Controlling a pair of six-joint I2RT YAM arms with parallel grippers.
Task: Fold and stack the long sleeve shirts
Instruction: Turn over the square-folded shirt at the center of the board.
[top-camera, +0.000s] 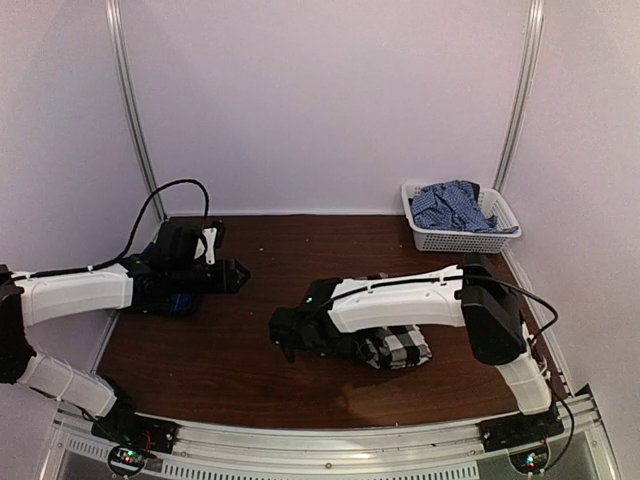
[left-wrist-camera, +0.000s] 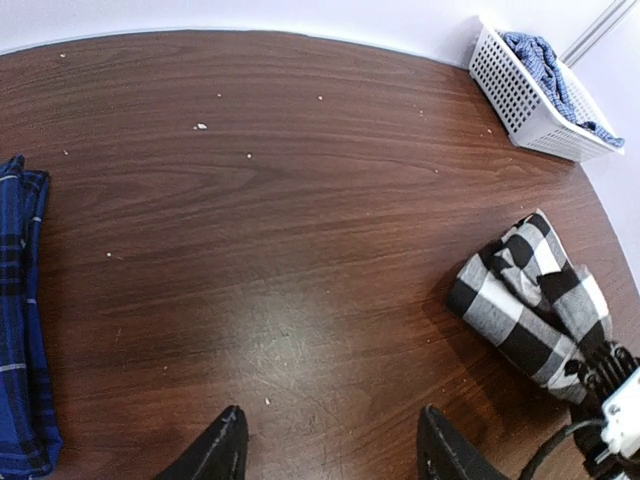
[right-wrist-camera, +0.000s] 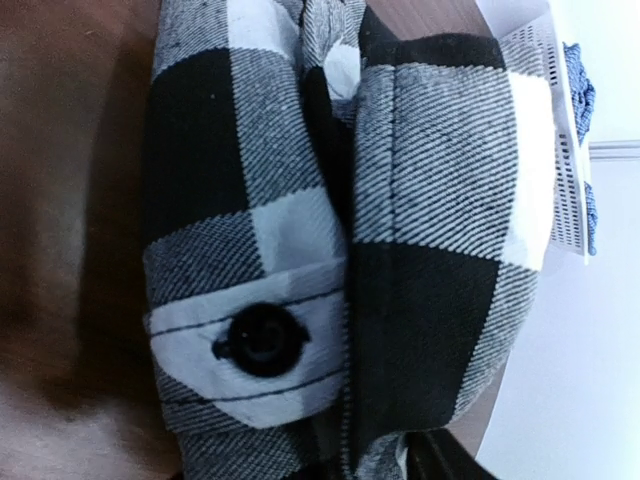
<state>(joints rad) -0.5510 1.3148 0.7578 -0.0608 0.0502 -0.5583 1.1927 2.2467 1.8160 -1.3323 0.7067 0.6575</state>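
Bimanual shirt-folding cell, overhead and wrist views. The left gripper hovers over the bare wooden table with its fingers set well apart and nothing between them. It sits near the dark blue-and-black plaid shirt, which lies bundled at the table's left edge, probably as the base of the stack. The right gripper reaches across the black-and-white checked shirt, a compact bundle towards the front right. It is so low that its wrist camera is filled with cloth and one black button; so low a reach suits pinching or pressing a fold. Whether those jaws are spread or closed on fabric cannot be told, since the fingers are cropped from the wrist view and read as one dark mass from above. A white basket at the rear right holds crumpled blue patterned cloth, garment type unclear
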